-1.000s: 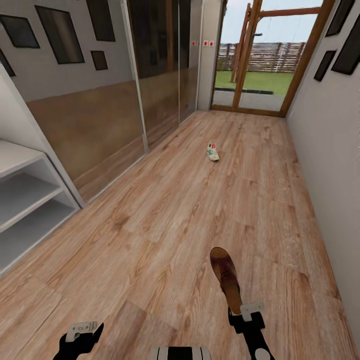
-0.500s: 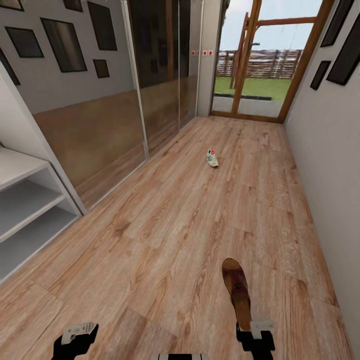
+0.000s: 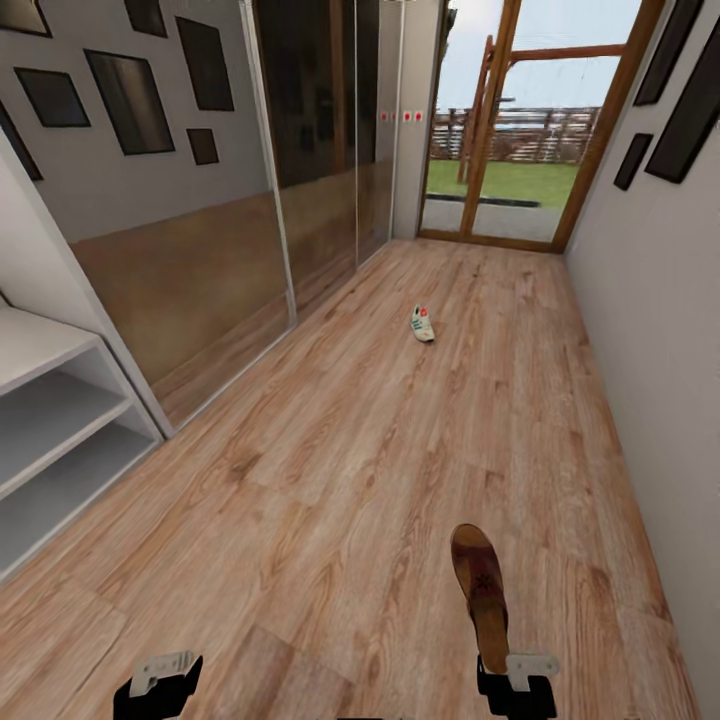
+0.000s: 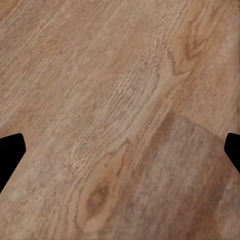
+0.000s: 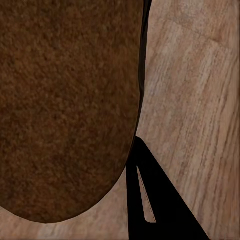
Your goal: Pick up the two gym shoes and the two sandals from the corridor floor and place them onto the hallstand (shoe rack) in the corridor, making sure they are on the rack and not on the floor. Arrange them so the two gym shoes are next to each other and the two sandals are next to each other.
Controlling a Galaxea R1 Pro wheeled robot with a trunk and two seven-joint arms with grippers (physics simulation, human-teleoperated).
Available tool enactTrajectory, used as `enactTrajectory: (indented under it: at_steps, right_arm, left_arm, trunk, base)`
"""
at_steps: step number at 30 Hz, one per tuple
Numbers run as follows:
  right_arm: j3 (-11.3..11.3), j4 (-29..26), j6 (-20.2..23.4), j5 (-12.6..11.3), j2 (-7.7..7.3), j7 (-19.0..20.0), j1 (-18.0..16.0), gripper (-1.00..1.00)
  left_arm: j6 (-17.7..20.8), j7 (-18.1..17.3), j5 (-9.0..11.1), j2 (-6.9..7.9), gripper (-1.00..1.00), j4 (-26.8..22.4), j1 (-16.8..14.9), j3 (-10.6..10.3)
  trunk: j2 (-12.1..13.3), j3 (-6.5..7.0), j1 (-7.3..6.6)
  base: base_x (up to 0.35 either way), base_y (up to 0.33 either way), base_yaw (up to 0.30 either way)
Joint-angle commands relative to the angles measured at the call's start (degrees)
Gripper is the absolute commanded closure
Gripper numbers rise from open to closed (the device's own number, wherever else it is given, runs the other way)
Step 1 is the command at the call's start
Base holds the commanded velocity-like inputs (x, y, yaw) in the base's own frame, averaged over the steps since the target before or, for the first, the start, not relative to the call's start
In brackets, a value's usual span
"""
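Since a second ago the head camera has tilted and shifted, so both grippers sit lower in its picture; the right gripper (image 3: 512, 668) still grips a brown sandal (image 3: 480, 590) by its heel end, toe pointing forward above the floor (image 3: 360, 440). Its hold looks firm, though one of the fingers is hidden by the sandal. The left gripper (image 3: 160, 680) hangs spread wide, holding nothing. One gym shoe (image 3: 422, 323) lies far down the corridor. At left stands the rack (image 3: 50, 420).
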Motion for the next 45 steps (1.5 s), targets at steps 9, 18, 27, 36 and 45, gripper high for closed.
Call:
enactTrajectory:
  at_steps: [9,18,27,36,45]
  right_arm:
    - [0.2,0.2,-2.5,0.5,-0.26,-0.5,0.0,1.0]
    - [0.2,0.9,-5.3,0.5,-0.27,-0.5,0.0,1.0]
    - [0.2,1.1,-5.5,0.6,-0.25,-0.5,0.0,1.0]
    - [0.3,3.1,-5.6,0.6,-0.03,-0.5,0.0,1.0]
    - [0.3,3.4,-5.6,0.6,0.01,-0.5,0.0,1.0]
  left_arm:
    - [-0.1,-0.6,-0.2,-0.04,-1.0,-0.1,0.0,0.4]
    - [-0.1,-0.5,-0.1,0.03,-1.0,-0.2,0.0,0.5]
    - [-0.1,-0.5,0.2,0.0,-1.0,0.2,0.0,0.6]
    - [-0.1,-0.5,0.2,-0.04,-1.0,0.5,0.0,0.6]
    - [-0.1,-0.5,0.3,0.03,-1.0,0.5,0.0,0.7]
  trunk:
    - [0.0,0.57,-0.01]
    - [0.0,1.23,-0.01]
    - [0.0,1.89,-0.01]
    - [0.0,2.54,-0.01]
    - [0.0,2.92,-0.01]
  base:
    - [0.0,0.0,-0.183]
    - [0.052,0.0,-0.194]
    - [0.29,-0.034,-0.195]
    - [0.312,-0.16,-0.207]
    - [0.321,-0.121,-0.254]
